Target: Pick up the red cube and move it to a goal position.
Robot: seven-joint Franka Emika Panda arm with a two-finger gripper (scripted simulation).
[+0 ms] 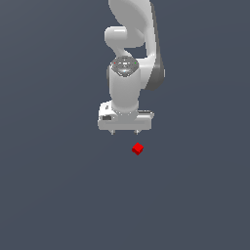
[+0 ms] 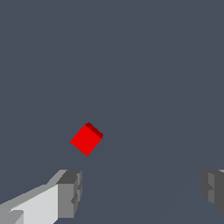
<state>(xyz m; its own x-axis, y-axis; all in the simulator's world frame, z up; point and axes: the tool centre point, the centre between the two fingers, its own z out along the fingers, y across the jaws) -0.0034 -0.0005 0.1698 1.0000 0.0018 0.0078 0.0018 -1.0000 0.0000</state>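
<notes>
Fingers (image 2: pixel 70 192) on my gripper (image 1: pixel 124 132) stand wide apart with nothing between them. From the exterior view I see the red cube (image 1: pixel 137 148) lying on the grey floor (image 1: pixel 49 195), near the gripper and just beyond its fingertips, untouched. My wrist view shows the cube (image 2: pixel 86 139) turned diagonally to the fingers.
</notes>
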